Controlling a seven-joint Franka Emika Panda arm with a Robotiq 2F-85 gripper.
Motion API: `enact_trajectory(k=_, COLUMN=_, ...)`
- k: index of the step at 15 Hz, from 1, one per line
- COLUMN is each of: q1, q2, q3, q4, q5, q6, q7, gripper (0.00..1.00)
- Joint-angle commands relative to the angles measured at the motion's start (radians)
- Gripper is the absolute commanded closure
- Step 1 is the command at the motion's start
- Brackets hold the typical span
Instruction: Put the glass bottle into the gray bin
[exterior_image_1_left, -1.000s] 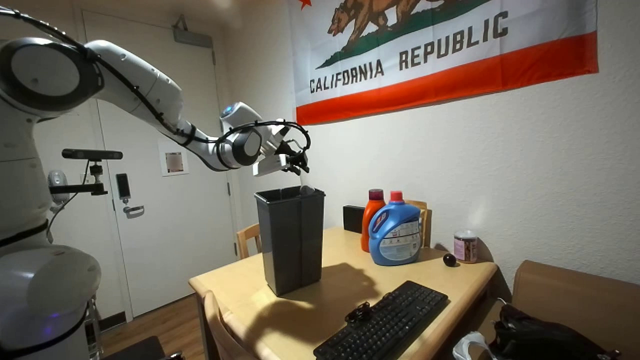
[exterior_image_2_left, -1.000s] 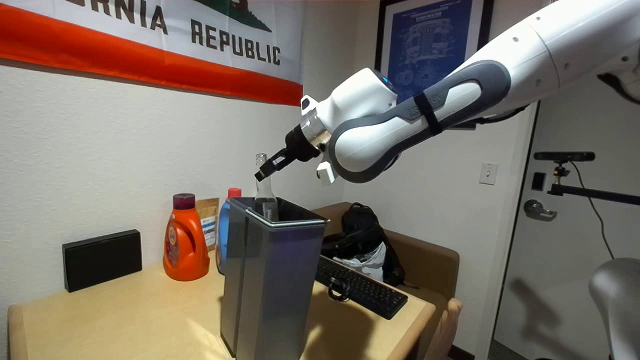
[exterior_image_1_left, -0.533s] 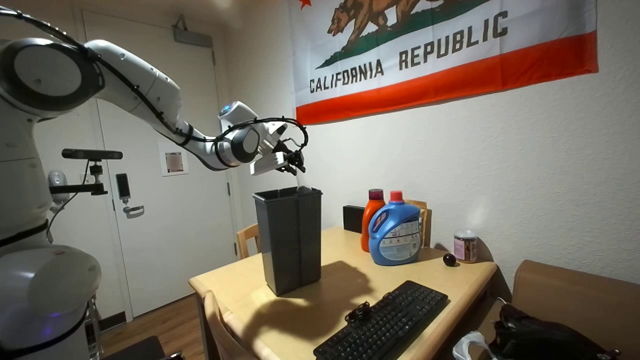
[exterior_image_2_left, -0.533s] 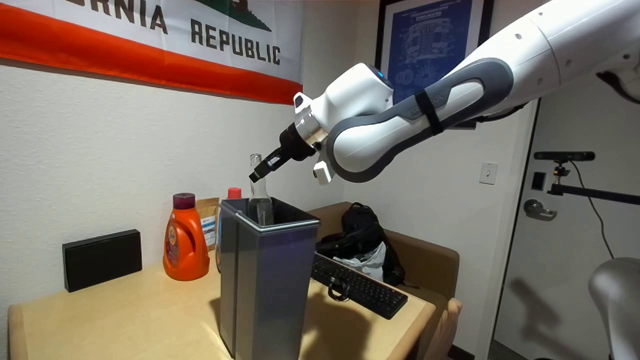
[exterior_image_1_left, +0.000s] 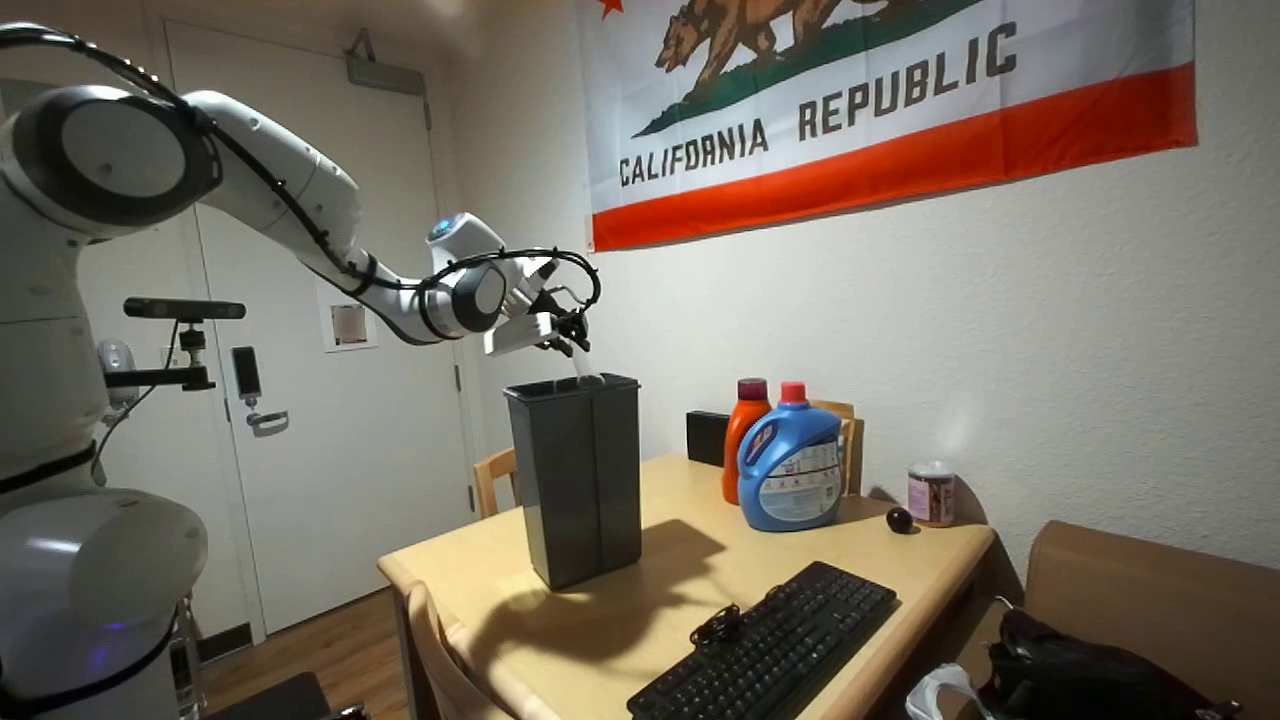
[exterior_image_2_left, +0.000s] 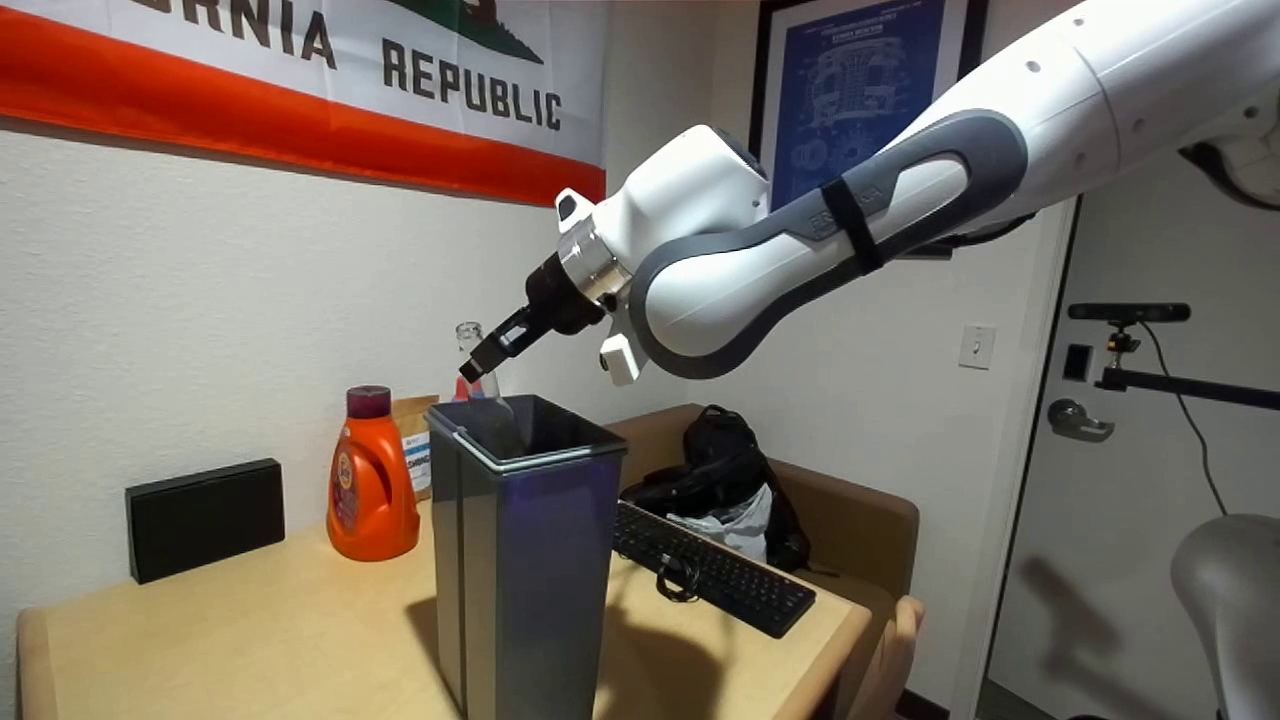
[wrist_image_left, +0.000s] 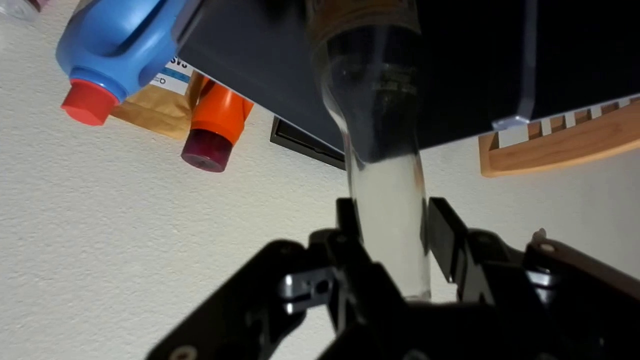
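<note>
The glass bottle (exterior_image_2_left: 490, 393) is clear with a narrow neck. It leans, with its mouth toward the left in an exterior view. Its lower part is inside the gray bin (exterior_image_2_left: 530, 570), below the rim, and its base is hidden. My gripper (exterior_image_2_left: 470, 373) is shut on the bottle's neck above the bin's opening. In the wrist view the fingers (wrist_image_left: 391, 220) stand on both sides of the neck, and the bottle (wrist_image_left: 385, 185) runs into the dark bin (wrist_image_left: 475, 90). The bottle (exterior_image_1_left: 587, 367), bin (exterior_image_1_left: 575, 490) and gripper (exterior_image_1_left: 574, 346) also show in an exterior view.
The bin stands on a wooden table (exterior_image_1_left: 700, 640). A blue jug (exterior_image_1_left: 795, 470) and an orange jug (exterior_image_2_left: 370, 490) stand near the wall. A black keyboard (exterior_image_1_left: 770, 650), a black box (exterior_image_2_left: 205, 520) and a jar (exterior_image_1_left: 931, 493) are also there. Wooden chairs (exterior_image_1_left: 497, 478) stand around the table.
My gripper and the bottle have moved left in both exterior views and are slightly lower. The bottle leans more. The bin's top has shifted a little left.
</note>
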Motion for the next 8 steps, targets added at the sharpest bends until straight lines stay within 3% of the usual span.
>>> enact_trajectory(k=1, q1=0.002, q2=0.022, q3=-0.007, q4=0.015, q5=0.036, q6=-0.013, q7=-0.006, gripper=0.85)
enact_trajectory(k=8, q1=-0.024, q2=0.031, q3=-0.017, q4=0.019, q5=0.009, q6=-0.041, q7=0.035, gripper=0.85)
